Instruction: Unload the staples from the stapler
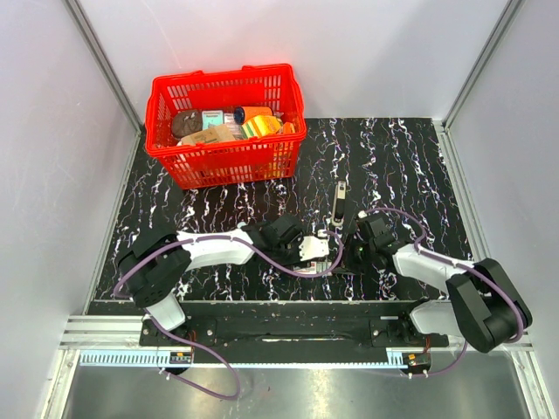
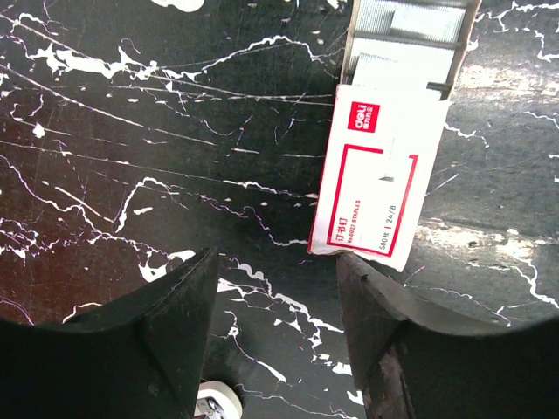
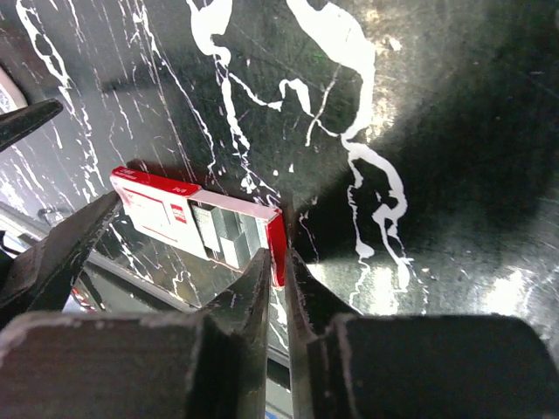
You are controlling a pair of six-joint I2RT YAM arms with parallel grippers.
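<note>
Stapler (image 1: 338,205) – top view: slim black bar, flat on worktop (image 1: 410,166) just rt of centre, long axis toward far edge, clear of both arms. Staple box (image 1: 315,247) near it, toward near edge. Red basket (image 1: 225,122), filled w/ packets, far-left corner.
Left wrist view: left fingers (image 2: 175,314) wide apart, holding nothing; box just ahead of one tip, tray of staples (image 2: 406,30) slid out.
Right wrist view: right fingers (image 3: 249,305) nearly together, pinching box's red end.

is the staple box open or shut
Open. The staple box has its tray slid partway out, with grey staples showing.
</note>
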